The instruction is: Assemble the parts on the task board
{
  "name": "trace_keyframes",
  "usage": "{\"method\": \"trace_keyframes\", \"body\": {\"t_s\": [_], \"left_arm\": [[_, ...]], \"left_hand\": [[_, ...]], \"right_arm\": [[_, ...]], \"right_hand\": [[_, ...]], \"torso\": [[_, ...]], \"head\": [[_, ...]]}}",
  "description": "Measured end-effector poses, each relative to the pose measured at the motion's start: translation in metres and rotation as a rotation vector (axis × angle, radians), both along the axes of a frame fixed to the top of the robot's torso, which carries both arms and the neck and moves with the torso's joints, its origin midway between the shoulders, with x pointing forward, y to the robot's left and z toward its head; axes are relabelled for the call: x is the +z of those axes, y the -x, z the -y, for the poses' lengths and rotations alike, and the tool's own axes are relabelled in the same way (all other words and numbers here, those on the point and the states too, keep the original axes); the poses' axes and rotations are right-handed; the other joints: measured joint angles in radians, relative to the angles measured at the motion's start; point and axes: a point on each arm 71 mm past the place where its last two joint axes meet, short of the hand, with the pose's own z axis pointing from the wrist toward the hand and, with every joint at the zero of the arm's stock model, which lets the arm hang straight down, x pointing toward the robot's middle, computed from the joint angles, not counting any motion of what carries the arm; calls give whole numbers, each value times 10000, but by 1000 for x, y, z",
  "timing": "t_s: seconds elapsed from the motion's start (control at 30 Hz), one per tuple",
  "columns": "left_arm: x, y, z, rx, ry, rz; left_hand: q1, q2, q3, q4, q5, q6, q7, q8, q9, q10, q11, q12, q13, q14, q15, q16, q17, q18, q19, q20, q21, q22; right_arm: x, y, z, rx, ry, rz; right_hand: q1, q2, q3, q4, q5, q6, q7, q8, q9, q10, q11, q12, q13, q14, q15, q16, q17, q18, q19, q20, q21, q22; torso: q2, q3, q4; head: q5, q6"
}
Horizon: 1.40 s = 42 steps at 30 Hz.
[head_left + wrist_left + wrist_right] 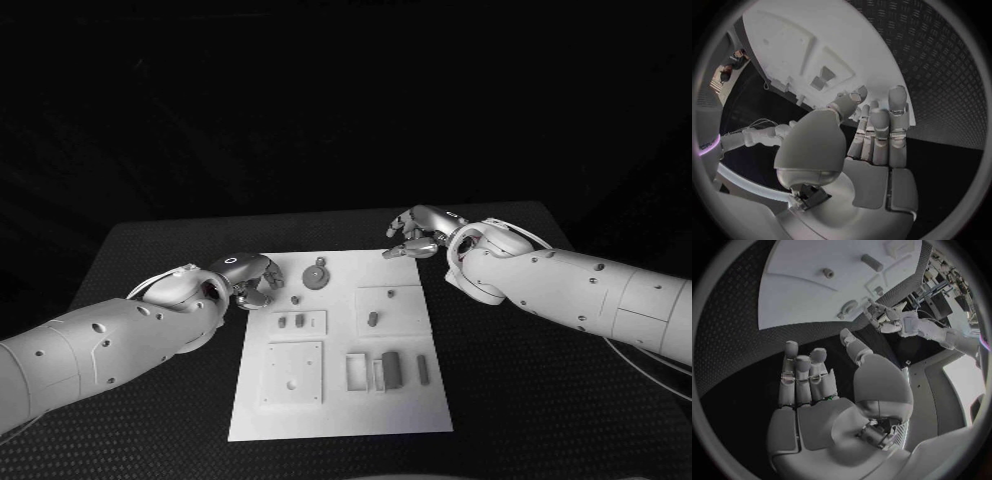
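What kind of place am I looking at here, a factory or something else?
Probably a robotics test bench rather than a factory: a black textured table carries one flat white task board with small grey parts, and two silver hands, left hand and right hand, are poised at its edges.

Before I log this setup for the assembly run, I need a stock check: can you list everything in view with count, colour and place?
White rectangular task board: one, white, middle of the black table, between the two hands.
Round grey disc part: one, grey, near the board's far edge, closer to the left hand.
Small grey parts: several, grey, spread over the board's middle and nearer half; exact count hard to tell.
Black textured table: one, black, under the board.
Left hand: one, silver, at the board's left edge, holding nothing.
Right hand: one, silver, at the board's far right corner, holding nothing.
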Motion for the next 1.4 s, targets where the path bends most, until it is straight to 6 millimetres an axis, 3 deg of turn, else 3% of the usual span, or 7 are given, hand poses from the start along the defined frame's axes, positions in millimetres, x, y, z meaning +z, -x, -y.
{"method": "trace_keyframes", "body": {"t_s": [0.33,0.7,0.87,1.0,1.03,1.13,1.4], "left_arm": [[6,-2,-30,1053,903,-215],[12,-3,-60,3748,5603,-2307],[11,-2,-60,4066,6788,-2978],[11,-1,-61,4207,7350,-3262],[11,-1,-61,4224,7469,-3318],[11,-1,-61,4238,7697,-3423],[11,-1,-62,4258,7992,-3511]], "left_hand": [[-17,100,35,35,0,242,224,180,111,442,-146,283,148,-127,-51,-5,-16,79,-87,116,-134,30],[-1219,377,165,18,127,536,180,351,220,765,-150,419,344,-2637,161,-3043,-1336,543,-2829,703,-2518,-1154],[-1259,337,171,25,127,277,278,351,220,330,370,83,182,-3385,695,-4551,-1836,-19,-3761,925,-3530,-1764],[-1258,338,171,24,127,277,278,351,220,244,352,83,151,-3447,730,-4841,-1878,-19,-3791,959,-3674,-1894],[-1258,338,171,25,127,277,277,351,220,243,351,83,151,-3427,750,-4841,-1879,-20,-3791,959,-3674,-1896],[-1258,338,171,25,126,277,278,351,230,243,350,83,141,-3412,765,-4893,-1878,-23,-3791,959,-3713,-1912],[-1258,337,169,23,126,278,278,351,229,235,341,86,130,-3412,765,-4995,-1872,-27,-3790,959,-3751,-1956]], "right_arm": [[-8,8,12,288,280,-285],[-29,23,13,1063,1171,-343],[-35,28,8,1365,1347,-260],[-37,31,4,1581,1323,-147],[-36,31,3,1633,1323,-115],[-37,33,1,1815,1408,-45],[-44,44,-10,2457,1976,94]], "right_hand": [[708,195,36,-347,0,269,-11,183,57,2,1,41,-10,16,-22,0,-10,1,0,0,0,0],[1013,223,-128,-398,0,485,-97,356,145,93,-88,80,-32,61,-137,41,-23,1,0,0,0,-1],[1013,223,-196,-411,0,595,-136,380,163,-124,-177,-243,-248,-78,-202,-216,-185,2,-168,49,-180,1],[1078,158,18,-396,0,548,-41,381,185,-1590,170,-3306,-2065,-871,201,-1834,-1074,2,-1099,311,-1087,-357],[1116,125,77,-400,53,502,5,388,199,-1797,179,-4192,-2590,-760,328,-1995,-1201,2,-1095,321,-1128,-395],[1386,119,145,-352,52,656,161,497,233,-1715,627,-6231,-4047,282,501,-2052,-1418,2,-465,304,-898,-378],[1872,240,55,-441,50,869,68,614,184,-1134,742,-8128,-5507,1332,634,-1823,-1444,-35,462,-93,-513,-285]], "torso": [[-2,-7,11],[0,0,-9],[0,0,5],[0,0,3],[0,0,2],[0,-5,0],[0,-14,0]], "head": [[-41,35],[-87,47],[-84,15],[-58,8],[-58,7],[-57,7],[-69,-12]]}}
